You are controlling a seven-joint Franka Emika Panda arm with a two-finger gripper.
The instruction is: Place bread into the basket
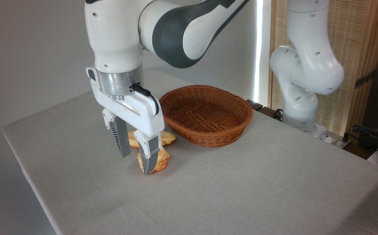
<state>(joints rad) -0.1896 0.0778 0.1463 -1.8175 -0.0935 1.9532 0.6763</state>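
- While the gripper [136,163] is still raised with its fingers [149,156] spread, the bread [158,162] sits on the table [257,189], partly hidden behind the nearer finger, apparently not between them.
- If the jaws close as they stand, they will pinch only air above the bun.
- A second, flatter bread [166,137] lies just behind; a careless descent could catch it instead.
- The basket [208,114] stands empty nearby to the right.

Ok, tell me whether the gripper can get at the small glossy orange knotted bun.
Probably yes: the open gripper is still well above the bun, one finger in front of it; nothing else blocks it.
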